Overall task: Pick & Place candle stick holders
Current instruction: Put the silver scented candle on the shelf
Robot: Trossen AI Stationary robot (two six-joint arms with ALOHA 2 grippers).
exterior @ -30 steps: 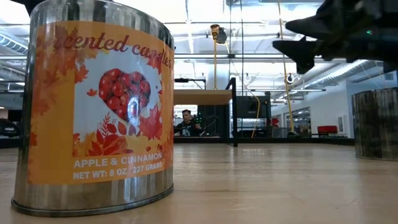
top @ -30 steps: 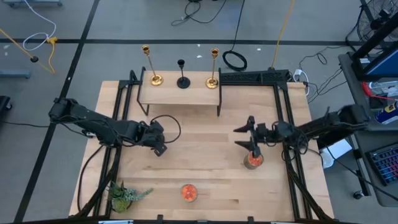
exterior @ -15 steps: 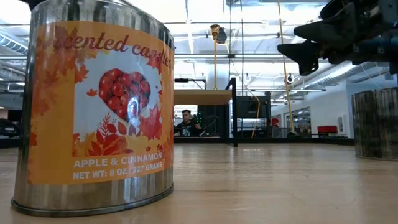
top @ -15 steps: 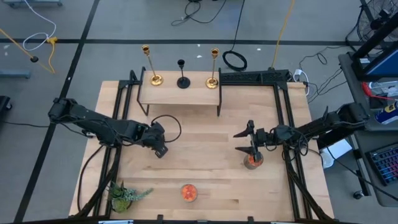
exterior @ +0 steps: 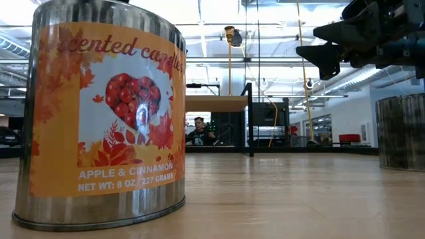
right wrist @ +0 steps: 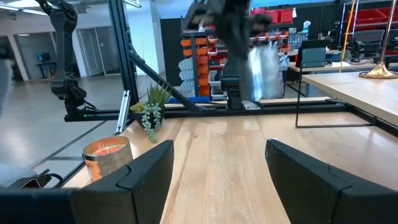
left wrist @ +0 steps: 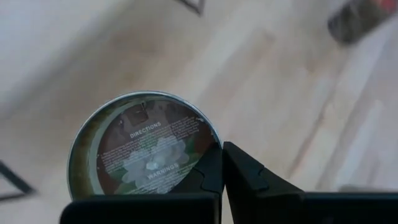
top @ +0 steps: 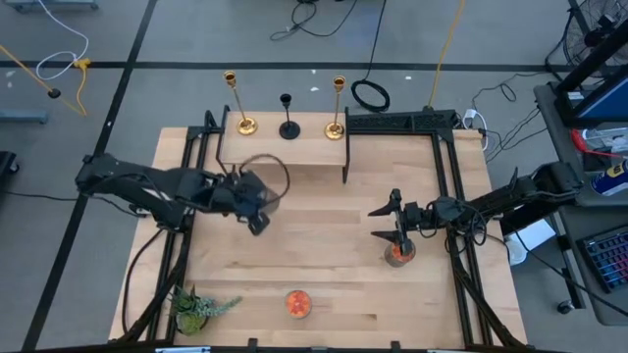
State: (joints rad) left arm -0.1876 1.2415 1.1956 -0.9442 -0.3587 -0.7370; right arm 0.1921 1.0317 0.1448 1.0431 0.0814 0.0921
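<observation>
Three candle stick holders stand on their round bases on the raised wooden shelf (top: 285, 147) at the far edge: a gold one (top: 235, 103), a shorter black one (top: 288, 120) and a second gold one (top: 337, 106). My left gripper (top: 255, 208) is left of the table's middle, shut on a round silver candle tin (left wrist: 143, 146). The tin also shows in the right wrist view (right wrist: 264, 65). My right gripper (top: 379, 224) is open and empty, just above another candle tin (top: 397, 253) on the right. My left gripper has the silver tin by its edge (left wrist: 208, 155), with the fingers closed together there. The tin is lifted clear of the table and turned upside down, its labelled bottom facing the wrist camera. The fingers hide what lies between them.
An orange scented-candle tin (top: 298, 302) stands near the front edge and fills the left of the low view (exterior: 99, 119). A small green plant (top: 196, 306) is at the front left. Black frame rails (top: 446, 196) run along both sides. A person sits far behind the table (exterior: 198, 131).
My left gripper has risen and gone a little toward the far edge, carrying the tin clear of the table. My right gripper has shifted slightly toward the near edge over its tin and stayed open.
</observation>
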